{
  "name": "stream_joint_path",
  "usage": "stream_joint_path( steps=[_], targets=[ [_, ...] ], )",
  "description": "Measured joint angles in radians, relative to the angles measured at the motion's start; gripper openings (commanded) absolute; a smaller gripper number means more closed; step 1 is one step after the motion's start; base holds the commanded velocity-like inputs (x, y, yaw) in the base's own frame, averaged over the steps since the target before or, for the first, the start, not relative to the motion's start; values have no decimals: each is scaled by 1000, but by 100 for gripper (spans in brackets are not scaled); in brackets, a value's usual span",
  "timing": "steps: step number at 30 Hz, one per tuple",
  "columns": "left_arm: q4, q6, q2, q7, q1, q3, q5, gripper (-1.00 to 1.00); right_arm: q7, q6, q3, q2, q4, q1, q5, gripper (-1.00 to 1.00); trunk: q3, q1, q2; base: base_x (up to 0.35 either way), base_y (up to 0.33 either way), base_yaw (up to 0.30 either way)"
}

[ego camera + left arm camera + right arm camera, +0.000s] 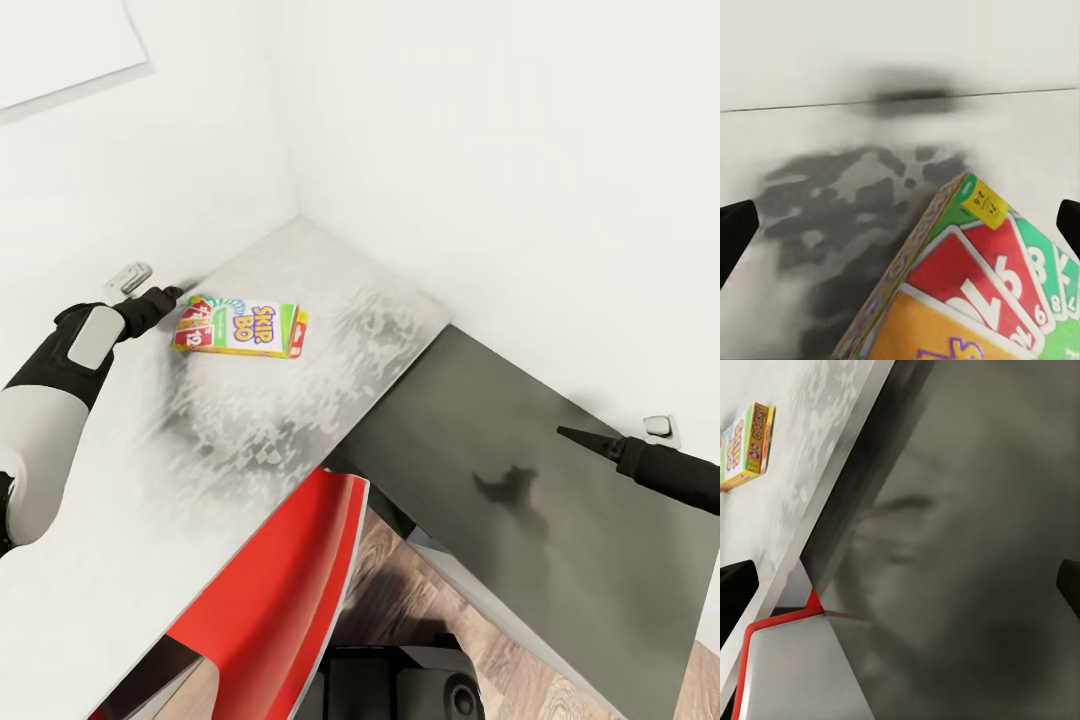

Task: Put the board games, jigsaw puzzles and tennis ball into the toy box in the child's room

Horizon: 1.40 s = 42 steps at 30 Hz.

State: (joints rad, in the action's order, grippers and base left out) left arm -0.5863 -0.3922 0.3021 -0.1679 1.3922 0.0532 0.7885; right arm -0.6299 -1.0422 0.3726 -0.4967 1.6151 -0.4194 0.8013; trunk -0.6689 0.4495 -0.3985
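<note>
A Skip-Bo board game (245, 328), a flat box in yellow, green and red, lies on the pale grey-white table (150, 500) near the corner of the white walls. My left gripper (165, 295) is at the box's left end, just short of touching it. In the left wrist view the left gripper (900, 225) is open, its black fingertips (735, 232) wide apart, and a corner of the box (960, 292) lies between them. My right gripper (585, 437) hovers open over a dark grey panel (520, 500), holding nothing. The box (746, 446) also appears far off in the right wrist view.
White walls close in behind the table on two sides. A red chair (280, 590) sits at the table's near edge, beside the dark panel. Wood-plank floor (400, 580) and my dark base (400, 685) lie below.
</note>
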Motion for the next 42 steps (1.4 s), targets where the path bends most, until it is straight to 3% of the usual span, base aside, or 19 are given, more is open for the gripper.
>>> stream_joint_path(
  steps=[16, 42],
  targets=[
    [-8, -3, 13, -3, -14, 1, 0, 100, 0, 0, -1, 1, 0, 0, 0, 100, 0, 0, 0, 0, 0, 0],
    [-1, -3, 5, -7, -16, 2, 2, 100, 0, 0, 3, 0, 0, 0, 0, 100, 0, 0, 0, 0, 0, -33]
  ],
)
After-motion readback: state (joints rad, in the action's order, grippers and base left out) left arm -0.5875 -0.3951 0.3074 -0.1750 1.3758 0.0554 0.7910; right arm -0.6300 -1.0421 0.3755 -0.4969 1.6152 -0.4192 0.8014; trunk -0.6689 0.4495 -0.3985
